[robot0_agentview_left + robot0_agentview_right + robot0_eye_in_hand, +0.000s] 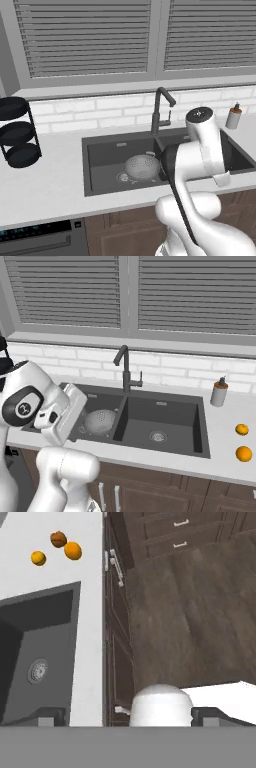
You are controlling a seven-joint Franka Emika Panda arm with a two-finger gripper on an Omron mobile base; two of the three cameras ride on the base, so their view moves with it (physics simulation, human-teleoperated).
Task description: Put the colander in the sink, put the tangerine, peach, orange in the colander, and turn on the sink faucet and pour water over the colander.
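Black three-tier round rack (17,132) stands at bench (45,185) left end. Beige soap bottle (219,392) upright behind basin's right corner. Slatted window blinds (190,291) above white tile backsplash (100,112). Dark wood cabinets (165,537) below; wood floor (200,622).

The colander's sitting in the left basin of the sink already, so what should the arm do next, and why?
Probably swing the open, empty pincer toward the three fruits on the counter right of the sink and pick one, perhaps the nearer orange one. The colander already rests in the left basin with nothing visible in it, and no water runs from the faucet, so loading fruit comes first.
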